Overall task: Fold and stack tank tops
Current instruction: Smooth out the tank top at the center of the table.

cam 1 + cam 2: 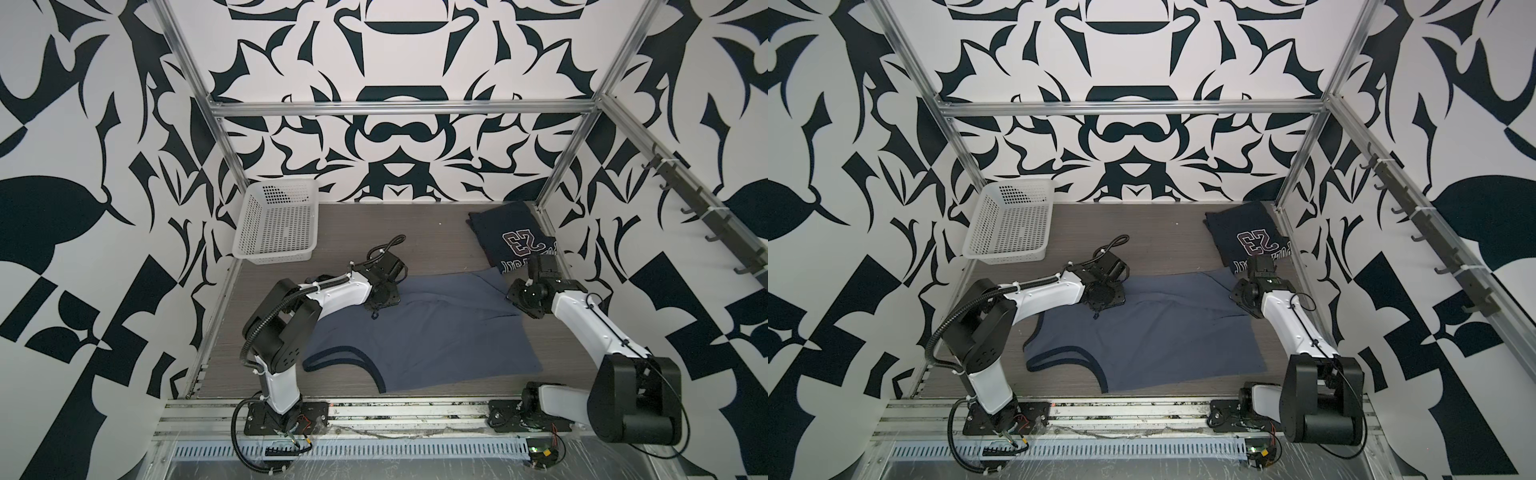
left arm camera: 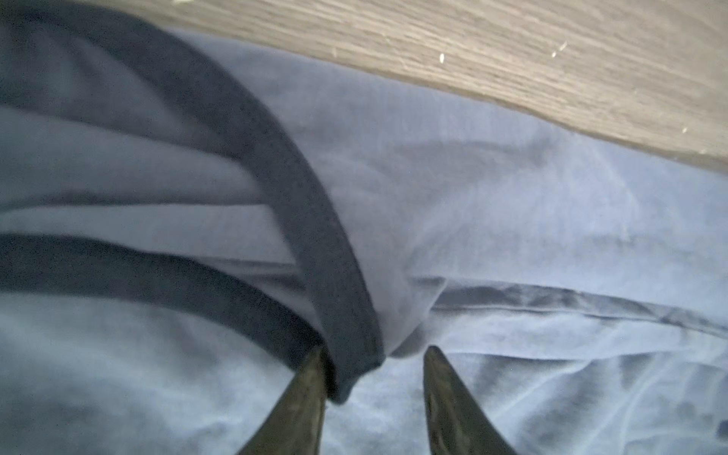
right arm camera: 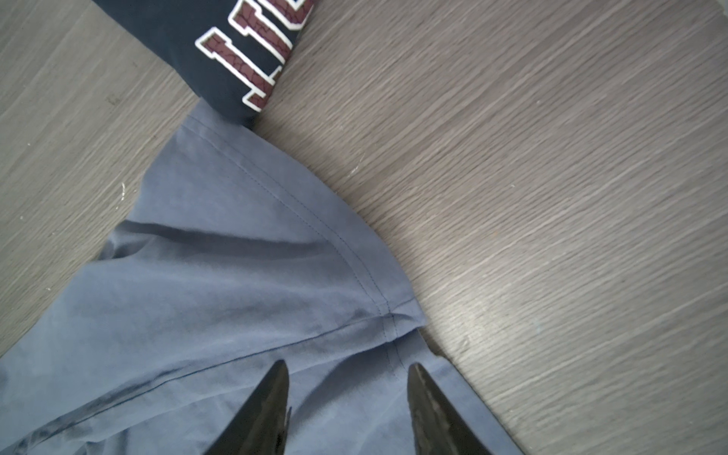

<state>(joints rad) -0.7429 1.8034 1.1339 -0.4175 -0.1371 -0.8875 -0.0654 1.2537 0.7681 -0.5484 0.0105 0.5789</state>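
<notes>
Left gripper (image 2: 374, 350) straddling trimmed edge of grey tank top (image 1: 436, 340), jaws parted; right gripper (image 3: 348, 364), jaws likewise parted, hovering over its hem corner. Two tops: grey lying spread on table (image 1: 374, 232), navy "23" top (image 1: 507, 232) sitting folded far right. One white basket (image 1: 274, 224) standing far left.

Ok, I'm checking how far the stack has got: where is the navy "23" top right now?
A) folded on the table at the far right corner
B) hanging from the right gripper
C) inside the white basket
A: in both top views the navy top lies folded flat on the table, in the far right corner.
</notes>
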